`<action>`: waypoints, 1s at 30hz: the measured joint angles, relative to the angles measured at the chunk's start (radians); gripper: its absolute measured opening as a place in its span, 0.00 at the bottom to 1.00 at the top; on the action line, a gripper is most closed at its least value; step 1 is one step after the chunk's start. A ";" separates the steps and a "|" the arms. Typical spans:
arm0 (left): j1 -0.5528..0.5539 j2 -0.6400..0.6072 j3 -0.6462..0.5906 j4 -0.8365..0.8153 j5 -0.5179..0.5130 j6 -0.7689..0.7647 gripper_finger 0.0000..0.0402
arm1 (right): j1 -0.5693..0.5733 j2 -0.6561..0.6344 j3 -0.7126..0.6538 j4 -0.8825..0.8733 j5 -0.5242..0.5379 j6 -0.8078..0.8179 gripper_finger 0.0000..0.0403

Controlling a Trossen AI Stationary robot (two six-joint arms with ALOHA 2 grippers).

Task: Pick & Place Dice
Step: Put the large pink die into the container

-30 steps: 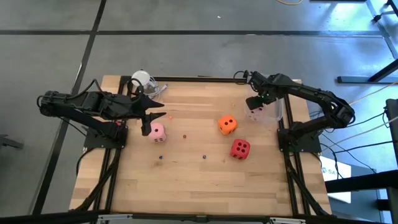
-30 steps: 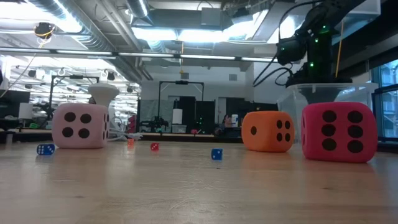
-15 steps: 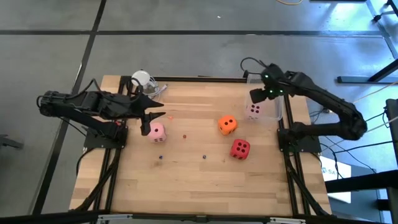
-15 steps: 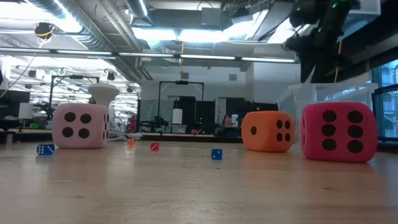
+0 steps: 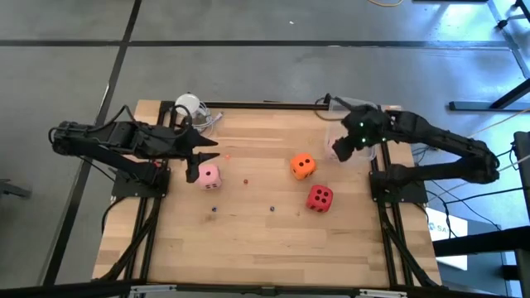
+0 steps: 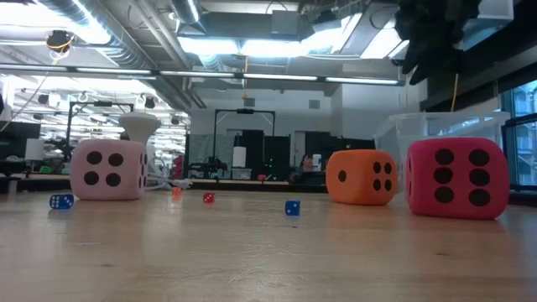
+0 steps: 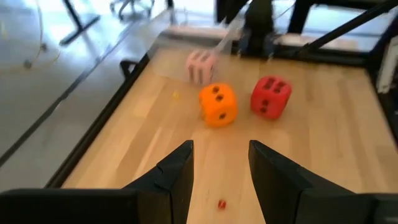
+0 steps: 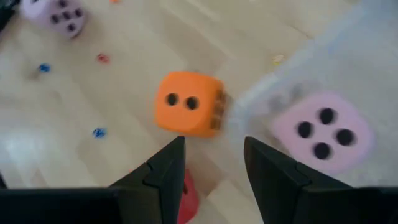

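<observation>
An orange die (image 5: 302,165) (image 8: 188,104) and a red die (image 5: 320,197) (image 6: 457,177) rest on the table right of centre. One pale pink die (image 5: 209,175) (image 6: 108,169) sits at the left, just below my left gripper (image 5: 199,161) (image 7: 221,171), which is open and starting to move. A second pink die (image 8: 320,132) (image 7: 200,65) lies inside a clear bin (image 8: 348,62). My right gripper (image 5: 341,149) (image 8: 214,165) is open, raised over the bin's edge nearest the orange die, and it hides that pink die in the high view.
The clear bin (image 5: 373,147) stands at the table's far right corner. A white funnel-like object (image 5: 189,106) sits at the far left. Small blue dice (image 5: 213,209) (image 5: 271,209) and a small red one (image 5: 246,180) are scattered mid-table. The near half of the table is bare wood.
My right gripper has risen out of the clear bin, leaving the pink die lying inside it, and has then swung toward the near edge and the orange die. The dice on the table have kept their places.
</observation>
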 joint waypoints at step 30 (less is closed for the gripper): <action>0.053 0.438 0.000 -0.549 0.068 -0.142 0.69 | 0.473 -0.010 0.156 0.111 0.517 0.160 0.41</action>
